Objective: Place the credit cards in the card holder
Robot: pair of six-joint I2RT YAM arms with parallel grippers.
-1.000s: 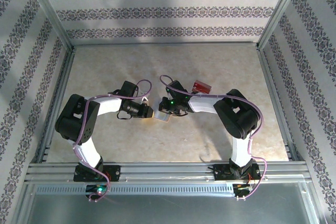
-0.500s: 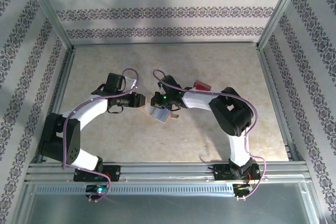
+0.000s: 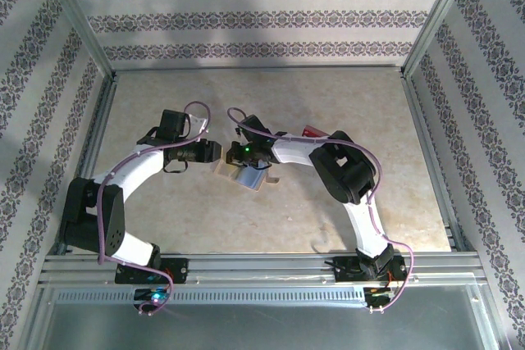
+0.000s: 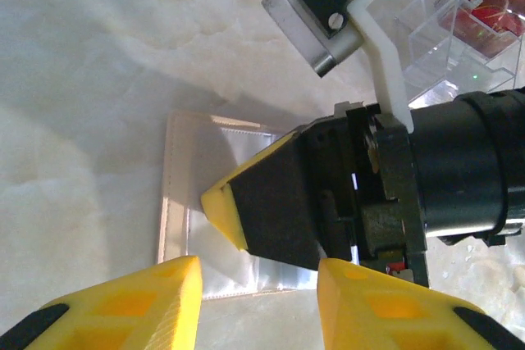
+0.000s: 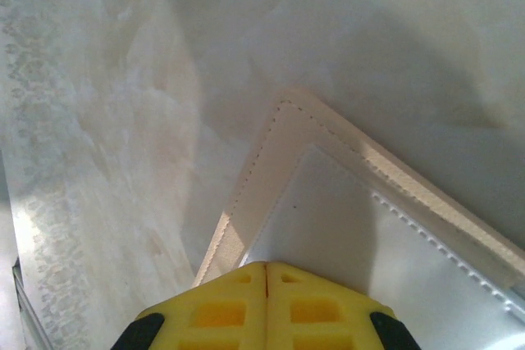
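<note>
Left pincer hovers over the bench, jaws apart, nothing between them. Card holder lies open and flat on the bench just beyond it, clear sleeves up. Right pincer: jaws together, tip over the holder's sleeve; contact cannot be confirmed. Red credit cards stand in a clear box further right, apart from the holder.
</note>
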